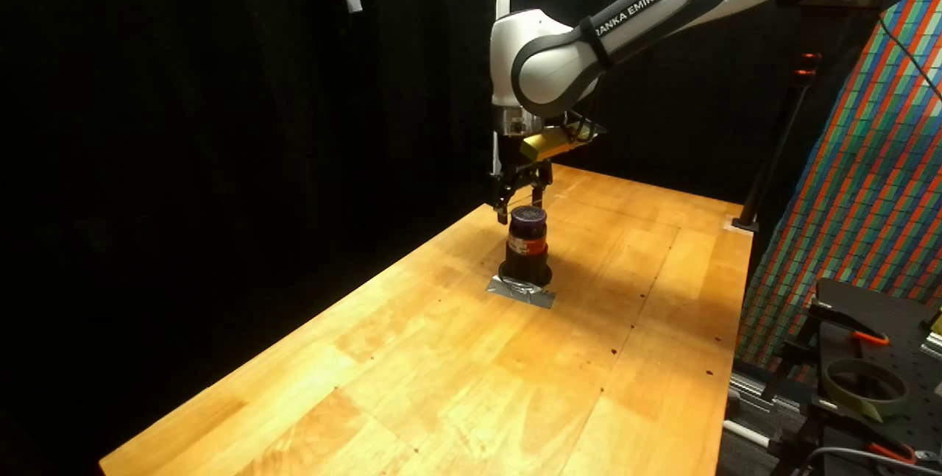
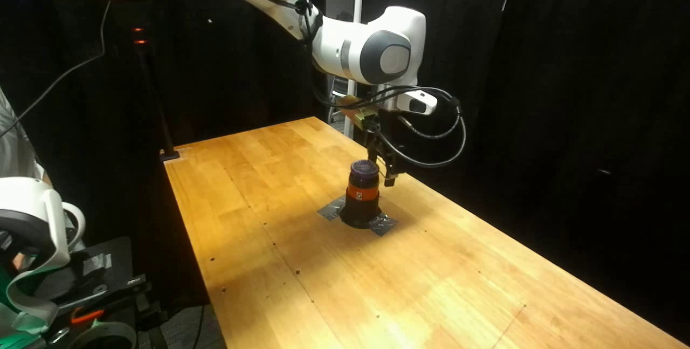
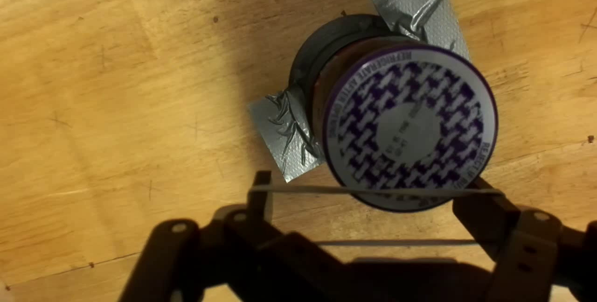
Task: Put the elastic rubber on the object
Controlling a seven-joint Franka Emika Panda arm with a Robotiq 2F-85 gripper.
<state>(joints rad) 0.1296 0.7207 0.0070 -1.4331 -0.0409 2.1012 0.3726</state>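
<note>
The object is a dark jar with an orange-red label [image 1: 528, 246] and a purple-and-white lid [image 3: 408, 127]. It stands upright in a black base; it also shows in an exterior view [image 2: 362, 193]. My gripper [image 3: 373, 190] is open. The elastic rubber [image 3: 303, 189] is a thin pale band stretched around both fingers. In the wrist view one strand crosses the lid's lower edge; the other lies over wood. In both exterior views the gripper [image 1: 519, 208] [image 2: 381, 171] is beside and behind the jar, with fingertips near lid height. I cannot tell whether the band touches the lid.
Grey tape [image 1: 521, 292] [image 2: 330, 209] holds the jar's base to the wooden table [image 1: 471, 380]. A dark pole [image 1: 765, 160] stands at a far corner of the table. A side shelf with a tape roll [image 1: 865, 388] is beyond the table's edge.
</note>
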